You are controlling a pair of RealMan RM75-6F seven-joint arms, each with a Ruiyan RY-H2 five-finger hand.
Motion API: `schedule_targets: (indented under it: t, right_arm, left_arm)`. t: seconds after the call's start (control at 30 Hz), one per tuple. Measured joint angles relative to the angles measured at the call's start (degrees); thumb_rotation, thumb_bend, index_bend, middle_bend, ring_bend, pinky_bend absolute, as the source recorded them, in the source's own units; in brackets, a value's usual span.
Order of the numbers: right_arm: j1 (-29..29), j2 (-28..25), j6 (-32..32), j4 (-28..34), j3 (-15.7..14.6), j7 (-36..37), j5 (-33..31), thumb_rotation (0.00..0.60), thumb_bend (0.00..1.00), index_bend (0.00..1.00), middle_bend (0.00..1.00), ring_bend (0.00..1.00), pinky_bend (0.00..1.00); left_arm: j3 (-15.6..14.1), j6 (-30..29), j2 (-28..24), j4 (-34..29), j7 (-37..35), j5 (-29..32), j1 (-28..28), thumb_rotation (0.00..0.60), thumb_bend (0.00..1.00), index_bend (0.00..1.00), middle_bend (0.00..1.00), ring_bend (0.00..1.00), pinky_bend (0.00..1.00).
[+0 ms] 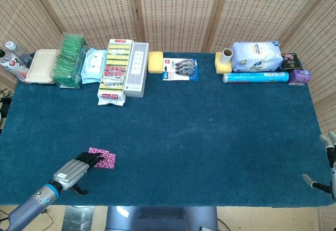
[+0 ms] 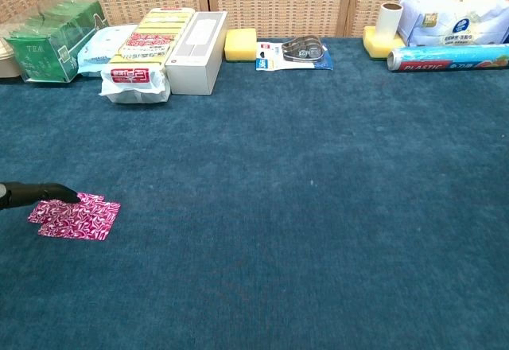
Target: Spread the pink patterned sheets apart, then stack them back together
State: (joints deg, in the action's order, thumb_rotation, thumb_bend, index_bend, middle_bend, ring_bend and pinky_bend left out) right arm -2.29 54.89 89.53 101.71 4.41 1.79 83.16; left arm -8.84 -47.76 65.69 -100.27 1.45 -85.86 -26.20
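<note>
Lying flat on the blue desk [image 1: 210, 136], the pink patterned sheets [image 1: 103, 159] are at about 8 o'clock of the desk surface in the head view, near the front edge; in the chest view the pink patterned sheets [image 2: 74, 219] show two layers a little shifted, one corner of the under sheet coming out at the far side. The left hand [image 1: 75, 169] comes from 7 o'clock, its dark fingers [image 1: 90, 160] stretched out close together and lifting off the near-left edge of the sheets, not pinching. In the chest view only the fingertips [image 2: 48, 192] show, over the far-left corner. The right hand [image 1: 326, 163] is at 4 o'clock, at the desk edge, holding nothing, fingers apart as far as can be seen. Along the far edge, from 10 to 2 o'clock, stand a green tea box [image 1: 70, 60], a white box [image 1: 137, 68], a yellow sponge [image 1: 156, 62] and a blue roll [image 1: 255, 77].
</note>
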Motion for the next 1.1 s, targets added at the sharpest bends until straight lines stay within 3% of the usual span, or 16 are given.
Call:
schedule_targets:
  t: [0.37, 0.93, 1.1]
  right_arm:
    - [-0.02, -0.34, -0.24, 0.05, 0.12, 0.47, -0.45, 0.600, 0.00, 0.07, 0.01, 0.00, 0.00]
    - [-0.11, -0.53, -0.29, 0.42, 0.13, 0.26, -0.72, 0.600, 0.00, 0.07, 0.01, 0.00, 0.00]
    - [-0.12, -0.68, -0.36, 0.51, 0.11, 0.35, -0.75, 0.600, 0.00, 0.07, 0.01, 0.00, 0.00]
  left_arm:
    - [-0.29, 1.68, 1.96, 1.08, 0.60, 1.23, -0.74, 0.600, 0.06, 0.00, 0.00, 0.00, 0.02]
    - [3.33, 3.30, 3.91, 4.38, 5.94, 10.24, -2.70, 0.600, 0.06, 0.00, 0.00, 0.00, 0.02]
    - [3.34, 2.64, 3.08, 3.24, 5.06, 9.78, -2.59, 0.600, 0.06, 0.00, 0.00, 0.00, 0.02]
